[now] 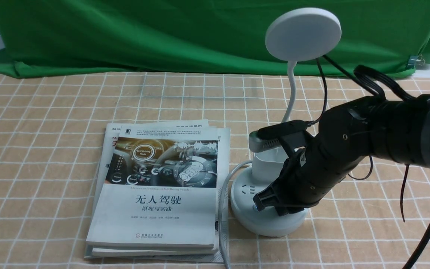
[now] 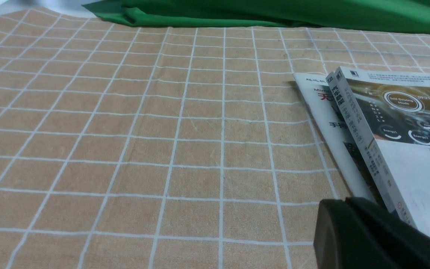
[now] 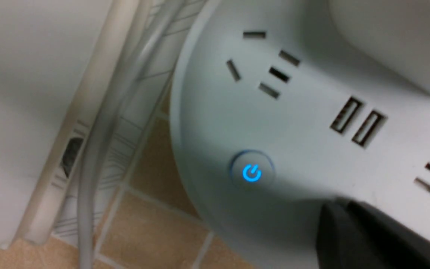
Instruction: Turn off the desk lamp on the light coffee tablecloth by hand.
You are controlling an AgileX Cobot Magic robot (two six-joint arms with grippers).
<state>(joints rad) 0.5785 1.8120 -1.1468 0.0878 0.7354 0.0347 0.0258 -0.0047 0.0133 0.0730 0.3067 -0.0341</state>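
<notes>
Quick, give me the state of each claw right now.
Left claw: closed, holding nothing.
Right claw: closed, holding nothing, tip over the desk lamp base, beside its lit power button.

The light coffee tablecloth (image 2: 125, 149) fills the left wrist view, tan with thin white lines crossing into squares, lying mostly flat with a few faint creases. At its far edge the green backdrop cloth (image 2: 274, 15) sits bunched in a fold on the table. A stack of books (image 2: 416, 157) lies on the grid, and the top book (image 2: 405, 112) shows a dashboard picture and a printed spine. A thinner white book (image 2: 314, 93) pokes out beneath it. Close to the camera is a dark, blurred part of the left gripper (image 2: 343, 224), and its jaws can't be made out.
</notes>
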